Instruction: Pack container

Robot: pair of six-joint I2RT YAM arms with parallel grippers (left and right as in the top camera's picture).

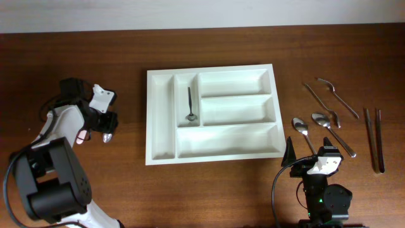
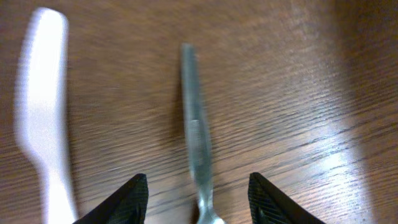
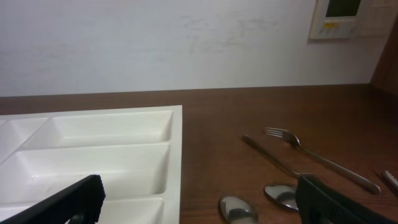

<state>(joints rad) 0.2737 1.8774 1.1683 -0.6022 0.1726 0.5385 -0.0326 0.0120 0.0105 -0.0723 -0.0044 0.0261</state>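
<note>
Container sits mid-way along the worktop, one small spoon already in a narrow slot. Left fingers half open astride a metal handle; I'd centre it and drop squarely, avoiding the white utensil. Right fingers gape, idle.

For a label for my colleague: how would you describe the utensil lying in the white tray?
Find the large white tray mid-table. Its second narrow compartment from the left holds a small dark spoon. Every other utensil lies outside it.
</note>
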